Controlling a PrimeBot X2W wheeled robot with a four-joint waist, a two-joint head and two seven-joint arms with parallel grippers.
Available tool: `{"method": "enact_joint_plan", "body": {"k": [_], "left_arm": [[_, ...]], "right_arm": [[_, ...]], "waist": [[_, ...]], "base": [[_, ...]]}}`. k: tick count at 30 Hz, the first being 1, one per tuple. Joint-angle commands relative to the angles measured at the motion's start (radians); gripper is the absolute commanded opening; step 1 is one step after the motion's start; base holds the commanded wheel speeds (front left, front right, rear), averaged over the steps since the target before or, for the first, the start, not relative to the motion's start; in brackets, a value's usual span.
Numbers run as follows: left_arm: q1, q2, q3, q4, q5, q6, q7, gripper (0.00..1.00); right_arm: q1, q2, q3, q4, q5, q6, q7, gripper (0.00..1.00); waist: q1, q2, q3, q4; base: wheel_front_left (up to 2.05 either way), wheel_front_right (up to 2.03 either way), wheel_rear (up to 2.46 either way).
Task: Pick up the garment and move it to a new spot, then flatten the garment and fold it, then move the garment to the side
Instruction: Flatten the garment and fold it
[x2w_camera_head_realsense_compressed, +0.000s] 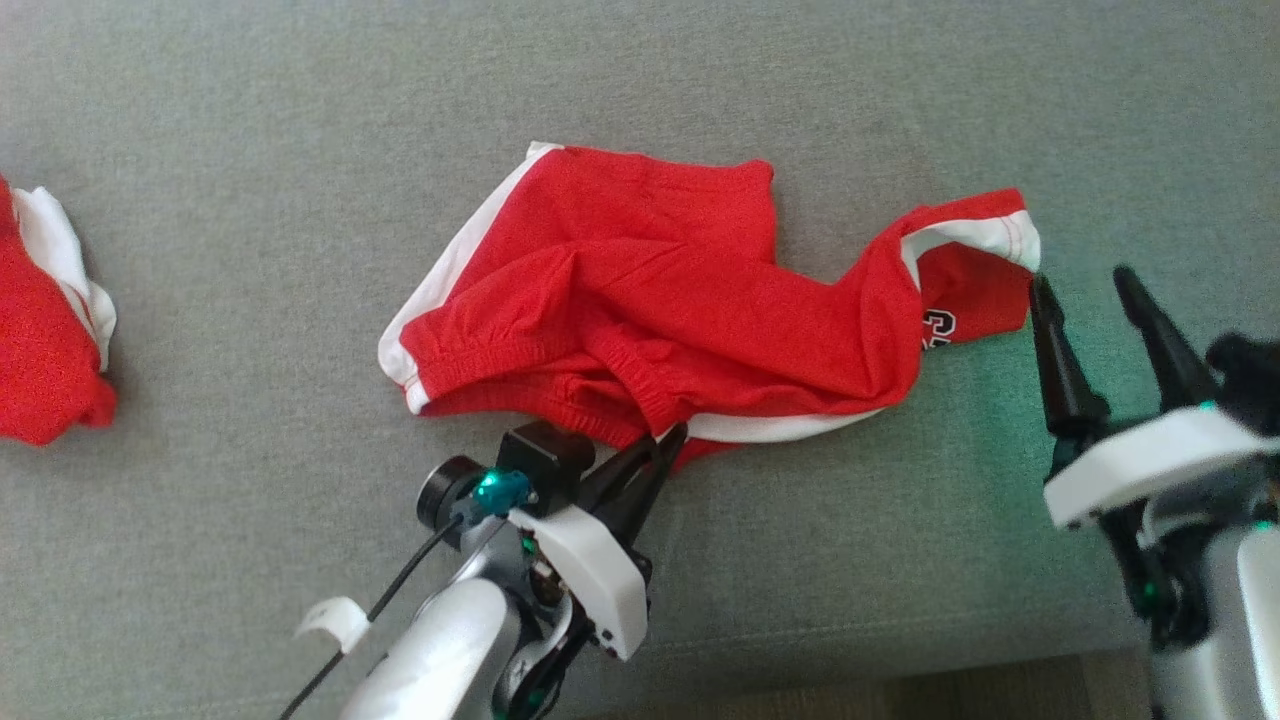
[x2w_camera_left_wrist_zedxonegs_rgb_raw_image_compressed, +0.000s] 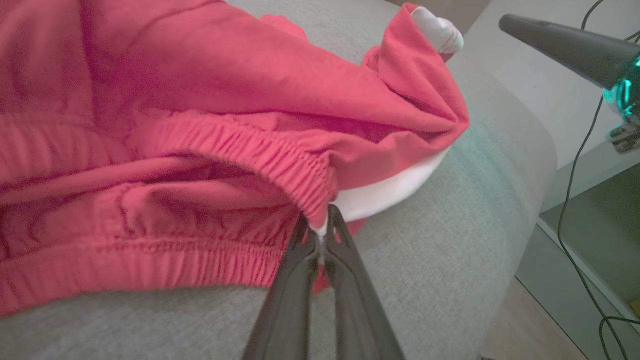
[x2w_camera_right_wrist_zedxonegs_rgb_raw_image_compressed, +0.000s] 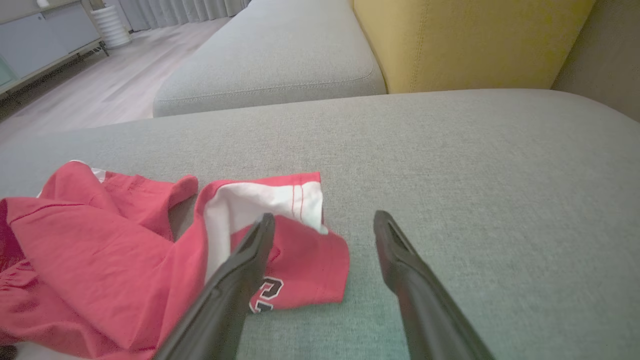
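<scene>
The garment (x2w_camera_head_realsense_compressed: 660, 290) is a pair of red shorts with white side stripes, lying crumpled on the grey sofa cushion (x2w_camera_head_realsense_compressed: 250, 150). My left gripper (x2w_camera_head_realsense_compressed: 670, 440) is shut on its near edge, pinching the elastic waistband (x2w_camera_left_wrist_zedxonegs_rgb_raw_image_compressed: 280, 160) where it meets the white stripe (x2w_camera_left_wrist_zedxonegs_rgb_raw_image_compressed: 390, 190). My right gripper (x2w_camera_head_realsense_compressed: 1085, 275) stands open just right of the garment's right leg end (x2w_camera_head_realsense_compressed: 985, 270), its left finger at the hem (x2w_camera_right_wrist_zedxonegs_rgb_raw_image_compressed: 270, 205) and its right finger over bare cushion. A black-and-white letter mark (x2w_camera_right_wrist_zedxonegs_rgb_raw_image_compressed: 265, 292) shows on that leg.
Another red and white cloth (x2w_camera_head_realsense_compressed: 50, 320) lies at the far left of the cushion. The cushion's front edge (x2w_camera_head_realsense_compressed: 800, 650) runs just behind my arms, with wooden floor (x2w_camera_head_realsense_compressed: 950, 700) below. A yellow backrest (x2w_camera_right_wrist_zedxonegs_rgb_raw_image_compressed: 475, 40) and a second grey cushion (x2w_camera_right_wrist_zedxonegs_rgb_raw_image_compressed: 280, 55) lie beyond.
</scene>
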Motion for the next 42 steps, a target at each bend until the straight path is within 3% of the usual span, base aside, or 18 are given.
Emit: {"method": "enact_joint_plan", "body": {"k": [1, 11, 12, 13, 14, 20, 27, 37, 42], "left_arm": [[-0.038, -0.004, 0.02, -0.026, 0.002, 0.003, -0.013, 0.0], [-0.066, -0.005, 0.015, -0.015, 0.0, 0.006, -0.038, 0.0], [-0.069, -0.005, 0.016, -0.015, 0.0, 0.007, -0.044, 0.0], [-0.072, -0.004, 0.017, -0.017, 0.001, 0.008, -0.053, 0.0], [-0.074, -0.002, 0.019, -0.02, 0.002, 0.009, -0.062, 0.0], [-0.077, 0.019, 0.051, -0.072, 0.008, 0.034, -0.112, 0.0], [-0.091, 0.102, 0.117, -0.252, 0.034, 0.081, -0.111, 0.0], [-0.243, 0.22, 0.243, -0.523, 0.085, 0.12, -0.032, 0.0], [-0.337, 0.241, 0.284, -0.585, 0.077, 0.117, 0.015, 0.0]], "right_arm": [[-0.046, -0.032, 0.029, -0.023, 0.012, 0.004, 0.021, 1.0], [-0.165, -0.118, 0.104, 0.092, 0.077, 0.004, 0.153, 1.0], [-0.17, -0.122, 0.109, 0.099, 0.084, 0.004, 0.156, 0.84], [-0.175, -0.125, 0.111, 0.101, 0.089, 0.004, 0.149, 0.1], [-0.177, -0.126, 0.108, 0.1, 0.093, 0.004, 0.138, 0.0], [-0.146, -0.115, 0.076, 0.059, 0.108, 0.004, 0.083, 0.0], [-0.105, -0.086, 0.039, -0.102, 0.11, 0.004, 0.035, 0.0], [-0.168, -0.094, -0.017, -0.355, 0.096, 0.004, 0.122, 0.0], [-0.216, -0.099, -0.048, -0.435, 0.103, 0.004, 0.185, 0.0]], "waist": [[0.0, 0.0, 0.006, 0.004], [0.0, 0.0, 0.036, 0.038], [0.0, 0.0, 0.039, 0.042], [0.0, 0.0, 0.04, 0.045], [0.0, 0.0, 0.04, 0.048], [0.0, 0.0, 0.021, 0.057], [0.0, 0.0, -0.041, 0.057], [0.0, 0.0, -0.125, 0.061], [0.0, 0.0, -0.144, 0.059]], "base": [[0.0, 0.0, 0.0], [0.0, 0.0, 0.0], [0.0, 0.0, 0.0], [0.0, 0.0, 0.0], [0.0, 0.0, 0.0], [0.0, 0.0, 0.0], [0.0, 0.0, 0.0], [0.0, 0.0, 0.0], [0.0, 0.0, 0.0]]}}
